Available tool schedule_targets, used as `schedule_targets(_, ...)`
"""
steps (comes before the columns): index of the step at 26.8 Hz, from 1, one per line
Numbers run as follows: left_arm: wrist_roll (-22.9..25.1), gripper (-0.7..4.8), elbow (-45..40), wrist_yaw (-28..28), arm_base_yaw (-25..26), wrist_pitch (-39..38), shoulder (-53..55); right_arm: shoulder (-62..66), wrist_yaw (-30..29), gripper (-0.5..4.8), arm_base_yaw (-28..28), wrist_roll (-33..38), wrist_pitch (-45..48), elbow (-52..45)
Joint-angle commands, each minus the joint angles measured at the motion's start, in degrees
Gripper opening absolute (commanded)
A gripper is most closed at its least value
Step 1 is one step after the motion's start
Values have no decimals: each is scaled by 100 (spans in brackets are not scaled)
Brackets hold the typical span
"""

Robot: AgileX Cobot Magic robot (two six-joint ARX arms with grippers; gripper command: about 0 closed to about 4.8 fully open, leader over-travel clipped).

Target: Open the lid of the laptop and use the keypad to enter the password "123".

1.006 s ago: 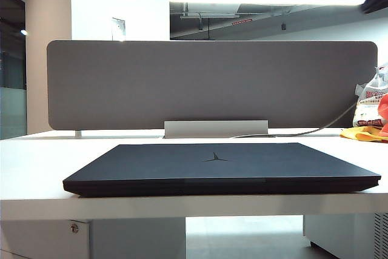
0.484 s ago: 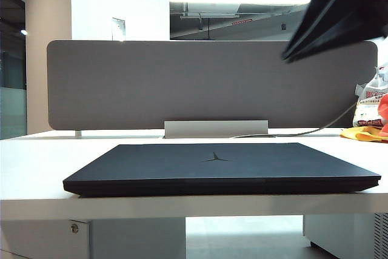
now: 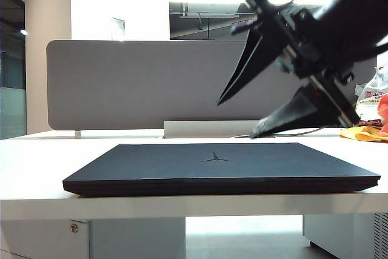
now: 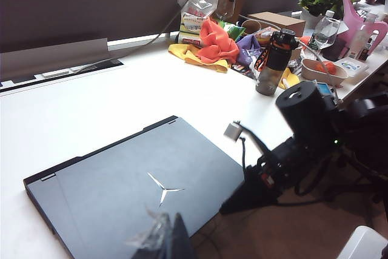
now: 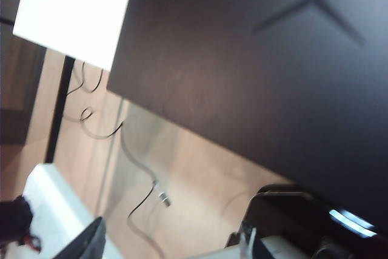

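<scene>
Black right gripper (image 3: 242, 116), jaws spread wide and empty, now hangs above the right rear part of the laptop (image 3: 221, 168); a second ago this arm was barely in the exterior view and half a second ago only its tip showed at the upper right corner. Judgement: the approach to the lid (image 3: 182, 157) has begun, nothing touched yet.

Left gripper (image 4: 163, 241): only a dark fingertip edge shows at the frame border in its wrist view, over the laptop's near side; cannot tell whether apart or together.

Laptop lies flat and closed on the white desk (image 3: 36, 174), Y-shaped emblem (image 3: 214, 159) facing up, front edge close to the desk edge. Keypad hidden under the lid, so password entry is not yet possible.

Containers, left wrist view: dark drinking bottle (image 4: 271, 62) upright beside the cloth heap (image 4: 209, 43), contents not readable; pink tray (image 4: 323, 71) holding something orange; cardboard box (image 4: 276, 23) closed.
</scene>
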Motion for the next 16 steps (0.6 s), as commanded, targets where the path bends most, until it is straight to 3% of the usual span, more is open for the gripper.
schedule_targets(1,26,-6,20,15,0,37,2,4,-234,280,55,542,809,-247)
schedule_targets(7,24,-6,20,13,0,50,2,-219,-118,279,273,1329,2055,-962)
schedule_targets(16,2,-6,20,-72,0,50,2,-273,953,279,988,2677,3860,-1853)
